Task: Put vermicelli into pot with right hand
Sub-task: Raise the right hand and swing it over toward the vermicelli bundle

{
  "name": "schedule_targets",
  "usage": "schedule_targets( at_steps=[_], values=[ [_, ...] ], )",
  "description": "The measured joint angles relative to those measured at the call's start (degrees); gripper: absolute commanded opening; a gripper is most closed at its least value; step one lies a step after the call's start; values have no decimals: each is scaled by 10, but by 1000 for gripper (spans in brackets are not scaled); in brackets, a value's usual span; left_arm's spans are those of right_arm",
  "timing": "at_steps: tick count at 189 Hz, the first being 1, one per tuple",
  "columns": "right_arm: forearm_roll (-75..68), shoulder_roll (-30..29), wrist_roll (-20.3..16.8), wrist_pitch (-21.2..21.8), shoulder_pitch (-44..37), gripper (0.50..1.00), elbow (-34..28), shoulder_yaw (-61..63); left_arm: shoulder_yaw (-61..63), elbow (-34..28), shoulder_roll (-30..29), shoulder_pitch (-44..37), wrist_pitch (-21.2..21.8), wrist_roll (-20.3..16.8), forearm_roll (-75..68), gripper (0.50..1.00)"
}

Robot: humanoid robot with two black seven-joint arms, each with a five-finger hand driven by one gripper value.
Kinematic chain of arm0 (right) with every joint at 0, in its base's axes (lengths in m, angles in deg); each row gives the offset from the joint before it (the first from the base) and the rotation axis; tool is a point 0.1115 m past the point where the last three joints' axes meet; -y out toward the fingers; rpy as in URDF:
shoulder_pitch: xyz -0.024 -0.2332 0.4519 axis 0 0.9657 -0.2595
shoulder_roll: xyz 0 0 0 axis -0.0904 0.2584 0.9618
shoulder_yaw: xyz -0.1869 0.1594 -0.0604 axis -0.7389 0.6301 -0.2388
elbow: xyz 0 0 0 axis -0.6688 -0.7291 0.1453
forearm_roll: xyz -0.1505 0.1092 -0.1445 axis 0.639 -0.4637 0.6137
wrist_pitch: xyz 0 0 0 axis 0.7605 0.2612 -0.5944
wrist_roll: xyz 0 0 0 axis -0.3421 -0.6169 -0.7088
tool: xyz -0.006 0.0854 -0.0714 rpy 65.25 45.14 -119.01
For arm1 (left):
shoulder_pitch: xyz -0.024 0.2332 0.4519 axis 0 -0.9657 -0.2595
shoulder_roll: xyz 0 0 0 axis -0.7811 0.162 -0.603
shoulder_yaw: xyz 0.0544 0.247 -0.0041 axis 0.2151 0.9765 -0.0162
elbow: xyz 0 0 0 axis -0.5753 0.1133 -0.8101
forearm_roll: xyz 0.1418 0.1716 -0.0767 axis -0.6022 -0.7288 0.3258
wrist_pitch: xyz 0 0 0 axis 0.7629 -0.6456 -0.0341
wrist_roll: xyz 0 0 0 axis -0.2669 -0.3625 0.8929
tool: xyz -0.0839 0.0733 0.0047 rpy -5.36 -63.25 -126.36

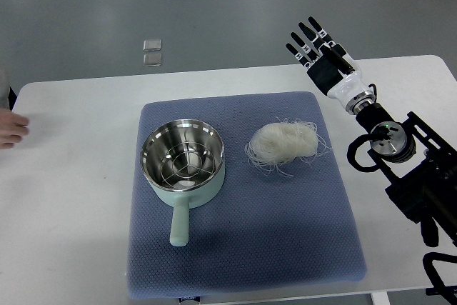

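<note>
Lying beside the pot, tangled pale vermicelli; right hand spread, empty.

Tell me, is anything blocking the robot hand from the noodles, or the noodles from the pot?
Nothing visible. The right hand hangs open beyond the mat's far right corner, and only bare blue mat lies between the vermicelli and the pot.

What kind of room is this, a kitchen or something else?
Probably a robot test lab, not a kitchen: a plain white table on a bare grey floor, a pale green steel-lined pot and white vermicelli nest laid out on a blue mat, and a black-and-white robot hand, fingers open, alongside.
</note>
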Motion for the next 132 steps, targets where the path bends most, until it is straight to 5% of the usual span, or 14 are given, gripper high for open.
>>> schedule_targets(
  at_steps=[87, 132],
  values=[
    [19, 10, -1, 1, -16, 924, 0, -15, 1, 3, 0, 0, -1, 0, -1, 1000],
    [195, 104, -10, 25, -112, 924, -2, -146, 2, 5, 0, 0, -1, 0, -1, 1000]
  ],
)
